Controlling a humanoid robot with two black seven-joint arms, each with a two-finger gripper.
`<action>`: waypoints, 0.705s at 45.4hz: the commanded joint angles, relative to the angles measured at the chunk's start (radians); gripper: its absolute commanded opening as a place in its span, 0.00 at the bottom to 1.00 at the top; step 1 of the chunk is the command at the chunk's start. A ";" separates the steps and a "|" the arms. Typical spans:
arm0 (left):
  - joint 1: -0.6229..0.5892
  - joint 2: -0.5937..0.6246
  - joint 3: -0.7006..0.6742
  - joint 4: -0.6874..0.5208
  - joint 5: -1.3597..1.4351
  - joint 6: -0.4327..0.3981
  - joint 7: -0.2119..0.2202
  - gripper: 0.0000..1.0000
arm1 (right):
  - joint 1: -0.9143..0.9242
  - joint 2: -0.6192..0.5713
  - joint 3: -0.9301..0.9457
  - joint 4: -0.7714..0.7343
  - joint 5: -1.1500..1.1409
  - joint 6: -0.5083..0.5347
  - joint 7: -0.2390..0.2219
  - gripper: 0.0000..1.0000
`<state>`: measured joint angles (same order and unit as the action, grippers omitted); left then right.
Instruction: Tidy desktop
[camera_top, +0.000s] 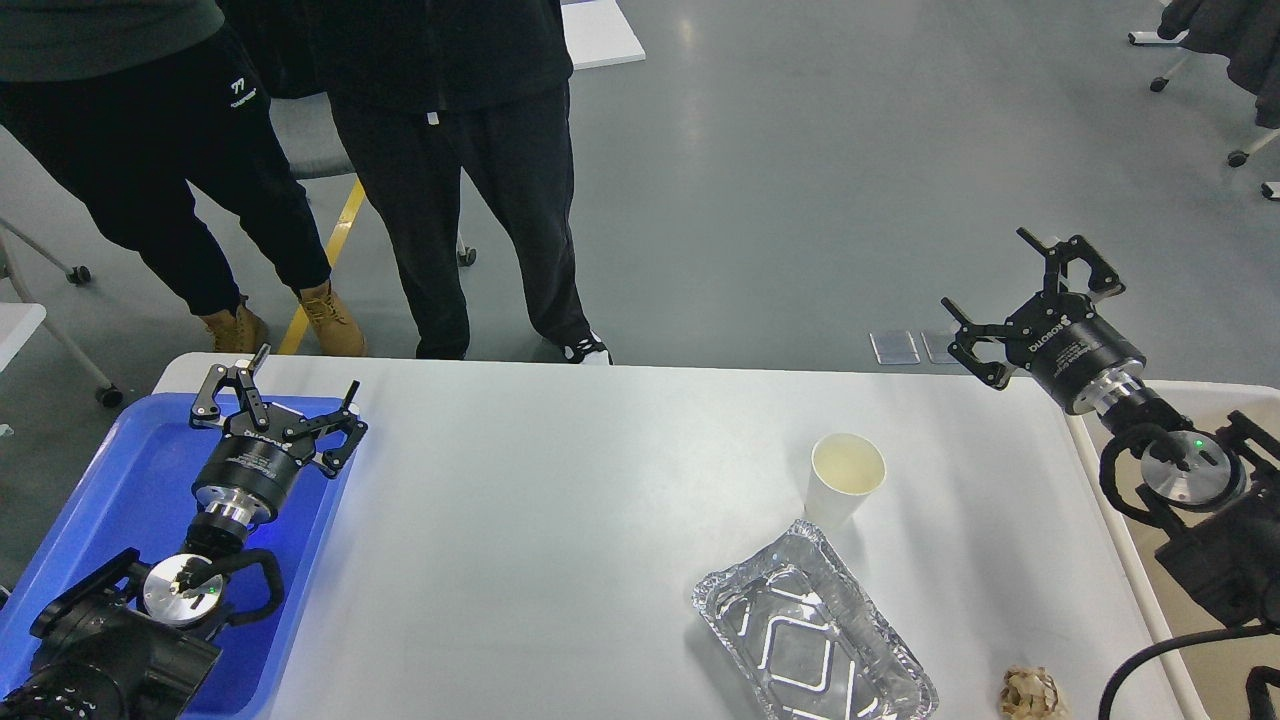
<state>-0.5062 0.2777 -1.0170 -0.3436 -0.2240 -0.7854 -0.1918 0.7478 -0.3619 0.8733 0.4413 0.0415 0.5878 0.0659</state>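
The white desktop (560, 480) fills the middle of the head view. On it stand a white paper cup (845, 478), upright and empty, a shiny foil tray (810, 630) just in front of the cup, and a crumpled brown paper ball (1032, 693) near the front right edge. My left gripper (280, 400) hovers open over the blue tray at the left, holding nothing. My right gripper (1030, 300) is open too, raised beyond the desktop's far right corner, well apart from the cup.
A blue plastic tray (120, 500) sits at the desktop's left end under my left arm. A beige bin (1150, 560) lies at the right edge beneath my right arm. Two people (440, 150) stand close behind the far edge.
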 joint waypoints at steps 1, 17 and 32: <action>0.000 0.000 0.000 0.000 0.000 0.000 0.000 1.00 | -0.002 0.000 -0.001 0.002 0.000 0.001 0.000 1.00; 0.000 0.000 0.000 0.000 0.000 0.000 0.000 1.00 | 0.010 0.004 -0.002 0.008 0.000 0.001 -0.003 1.00; 0.000 0.000 0.000 0.000 0.000 0.000 -0.002 1.00 | 0.122 -0.118 -0.204 0.099 0.003 -0.005 -0.011 1.00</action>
<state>-0.5062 0.2776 -1.0171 -0.3436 -0.2240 -0.7854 -0.1915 0.7862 -0.3972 0.8073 0.4918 0.0404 0.5841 0.0587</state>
